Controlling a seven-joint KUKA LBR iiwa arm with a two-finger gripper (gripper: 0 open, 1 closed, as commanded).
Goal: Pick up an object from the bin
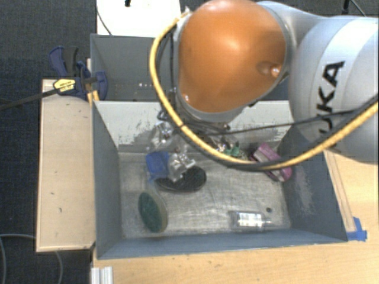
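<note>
Scanning from the near wall of the bin (195, 236): a dark green oval (153, 212) lies left and a clear tube (251, 219) right, both well apart from me. Further in, a black disc (182, 182) lies flat, with a blue piece (156, 164) touching its left edge. My pincer (176, 162) hangs right over those two; wide or narrow, I cannot tell from here. Beyond, under my wrist, a pink piece (267, 154) and a green bit (234, 151) sit by the back wall. Risks, as I judge them: closing on blue piece and disc together and losing both, or skidding off the flat disc because it offers no edge to pinch.
</note>
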